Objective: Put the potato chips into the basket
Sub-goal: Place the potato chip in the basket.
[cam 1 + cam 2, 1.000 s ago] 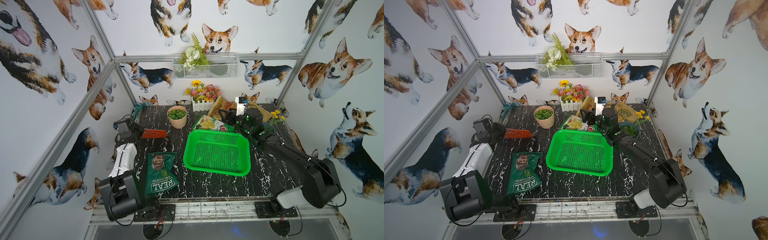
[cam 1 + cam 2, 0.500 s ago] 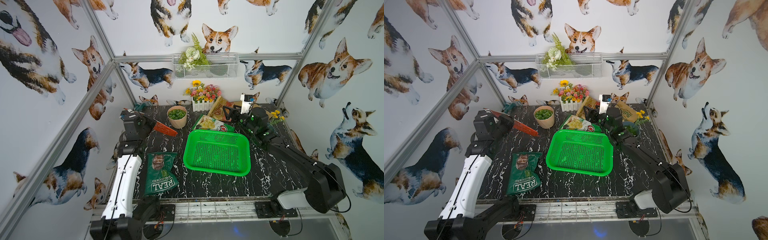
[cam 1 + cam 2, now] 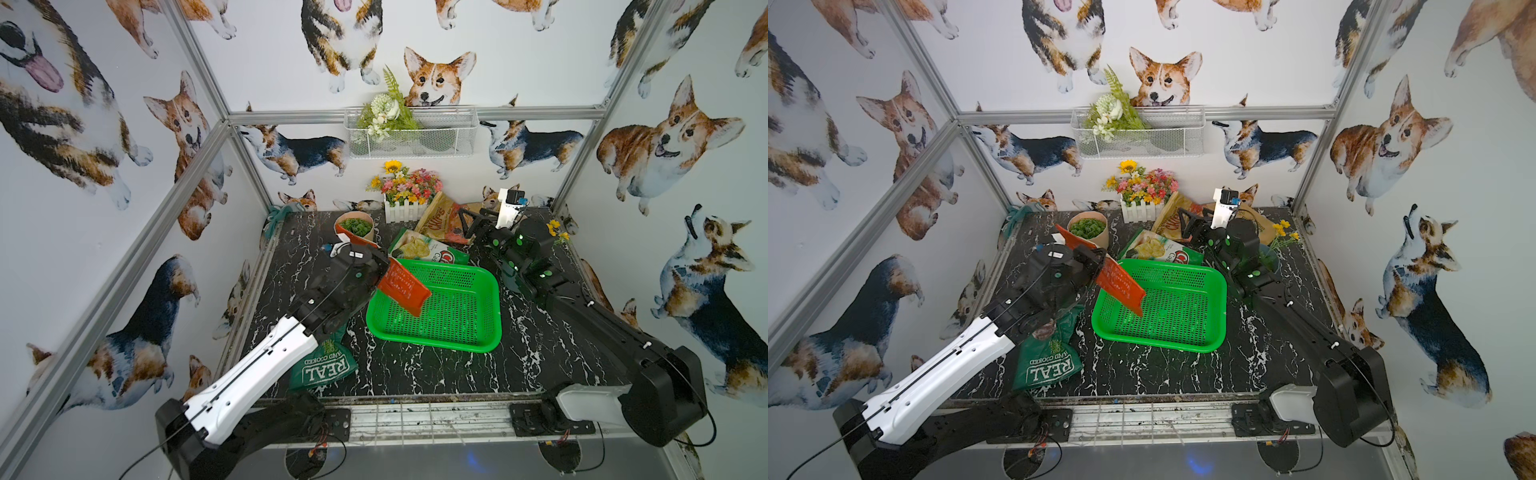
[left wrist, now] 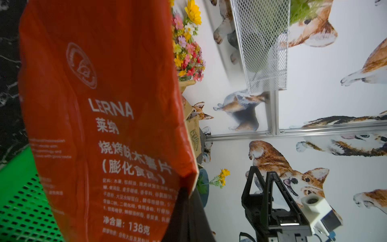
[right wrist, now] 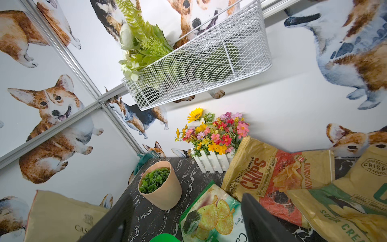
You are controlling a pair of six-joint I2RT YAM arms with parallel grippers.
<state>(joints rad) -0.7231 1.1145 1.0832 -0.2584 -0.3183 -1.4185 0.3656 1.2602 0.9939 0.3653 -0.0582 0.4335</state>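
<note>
On the black, white-veined tabletop [image 3: 415, 374] a green perforated plastic basket [image 3: 432, 338] sits centre. A dark green "REAL" bag [image 3: 326, 370] lies at eight o'clock, a tan pot [image 3: 355, 237] at eleven, a green-white chip bag [image 3: 419, 249] at twelve.

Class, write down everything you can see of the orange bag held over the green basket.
The orange bag is a flat, creased, matte packet. It is orange-red with white print reading LERNA above lines of Chinese text, and a tan edge shows. The left gripper, shut, pinches it near the middle. One end slants downward in the air over the left side of the basket. Nothing else appears to touch it.
</note>
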